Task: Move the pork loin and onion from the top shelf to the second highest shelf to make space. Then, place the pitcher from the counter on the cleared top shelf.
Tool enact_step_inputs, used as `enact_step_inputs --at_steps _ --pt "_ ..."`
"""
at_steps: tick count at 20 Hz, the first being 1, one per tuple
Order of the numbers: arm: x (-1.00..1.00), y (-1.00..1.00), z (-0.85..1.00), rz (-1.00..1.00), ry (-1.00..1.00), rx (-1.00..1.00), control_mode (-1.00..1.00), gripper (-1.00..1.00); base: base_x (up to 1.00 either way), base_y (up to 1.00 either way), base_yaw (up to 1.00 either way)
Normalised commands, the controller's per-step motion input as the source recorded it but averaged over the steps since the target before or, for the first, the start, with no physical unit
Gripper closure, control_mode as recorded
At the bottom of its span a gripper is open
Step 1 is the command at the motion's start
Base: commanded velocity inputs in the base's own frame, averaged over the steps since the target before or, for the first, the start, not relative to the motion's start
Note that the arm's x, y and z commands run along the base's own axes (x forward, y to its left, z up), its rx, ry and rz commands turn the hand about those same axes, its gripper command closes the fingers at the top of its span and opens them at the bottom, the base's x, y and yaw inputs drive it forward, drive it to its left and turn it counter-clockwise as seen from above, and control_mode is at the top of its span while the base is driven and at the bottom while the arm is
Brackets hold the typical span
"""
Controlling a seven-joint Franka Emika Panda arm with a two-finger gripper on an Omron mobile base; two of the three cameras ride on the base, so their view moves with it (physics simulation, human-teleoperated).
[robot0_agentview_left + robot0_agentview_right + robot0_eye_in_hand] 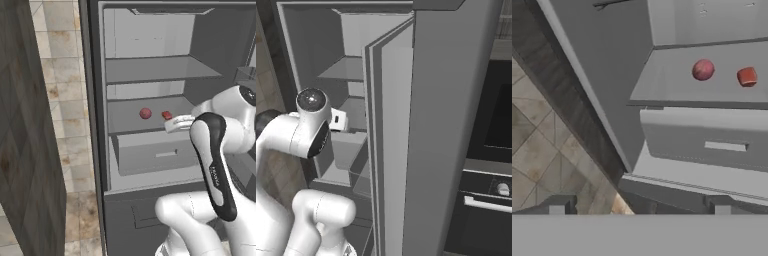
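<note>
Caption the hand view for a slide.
Onion and pork loin sit apart on the second highest shelf, above the drawer.

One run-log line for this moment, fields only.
stage: onion and pork loin both on second highest shelf | top shelf bare | hand open, holding nothing, outside the fridge | pitcher: not yet placed

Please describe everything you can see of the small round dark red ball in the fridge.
The onion is a small, smooth, round ball, dark red with a slightly paler pinkish sheen in the hand view. It looks whole and rests by itself on the second highest shelf, just above the grey drawer. The pork loin lies beside it, apart and not touching. Nothing holds it.
</note>
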Motion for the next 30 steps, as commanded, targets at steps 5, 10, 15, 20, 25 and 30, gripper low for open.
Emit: enact_step_inputs --at_steps 5,10,15,20,25,30 --pt "-0.07 0.12 0.0 -0.19 0.0 -0.04 -1.0 -1.0 0.0 0.0 0.0" --pt "0.0 0.0 0.0 -0.2 0.0 -0.03 -1.0 -1.0 0.0 0.0 0.0" --pt "0.0 -0.04 0.0 -0.19 0.0 0.0 -1.0 -1.0 0.0 0.0 0.0" --pt "0.01 -0.01 0.0 -0.07 0.0 0.0 1.0 -1.0 0.0 0.0 0.0" --pt "0.0 0.0 0.0 0.0 0.0 0.0 1.0 -1.0 -0.77 0.0 0.0" --pt "0.0 0.0 0.0 0.0 0.0 0.0 1.0 -1.0 -1.0 0.01 0.0"
